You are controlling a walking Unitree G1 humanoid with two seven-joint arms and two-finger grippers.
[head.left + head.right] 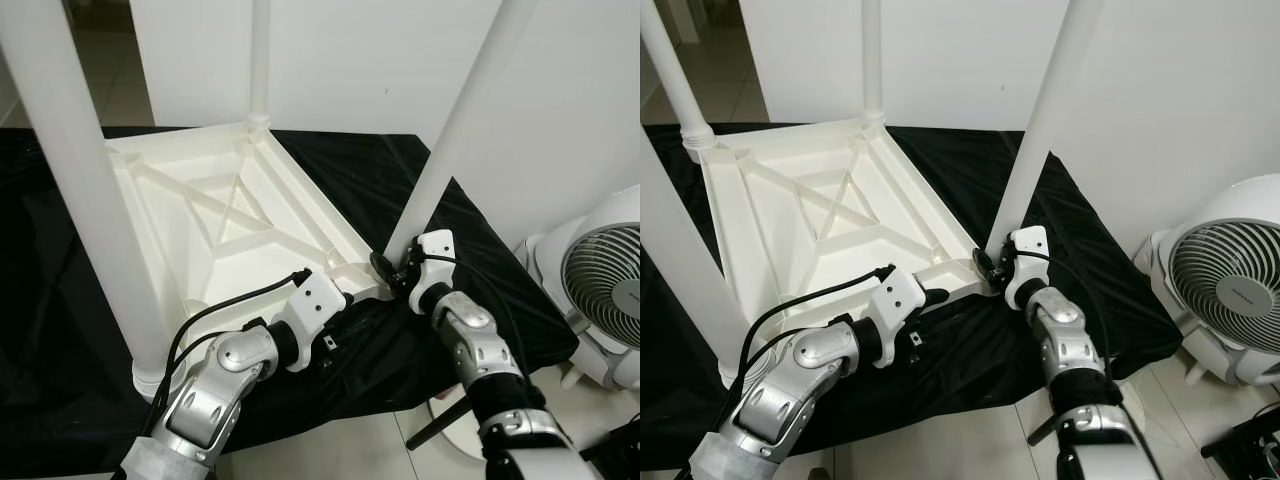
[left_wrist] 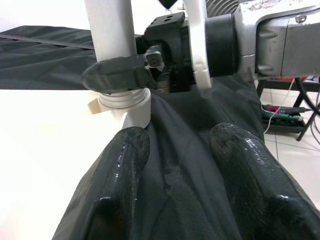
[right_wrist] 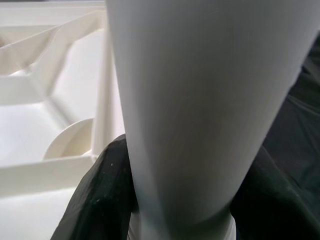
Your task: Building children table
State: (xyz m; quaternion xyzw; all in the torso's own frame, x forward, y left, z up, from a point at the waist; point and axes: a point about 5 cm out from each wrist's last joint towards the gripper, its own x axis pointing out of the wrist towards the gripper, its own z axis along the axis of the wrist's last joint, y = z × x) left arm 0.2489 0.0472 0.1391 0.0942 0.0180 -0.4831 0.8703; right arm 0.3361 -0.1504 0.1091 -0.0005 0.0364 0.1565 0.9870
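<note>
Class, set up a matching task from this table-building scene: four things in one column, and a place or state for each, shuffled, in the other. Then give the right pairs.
Things
1. right gripper
2. left gripper
3. black cloth
4. fan

Places or states
A. standing on the floor to the robot's right
B. spread under the upturned table top
C. closed around the base of a table leg
D. open, beside the table top's near edge

Pairs: 1-C, 2-D, 3-B, 4-A
</note>
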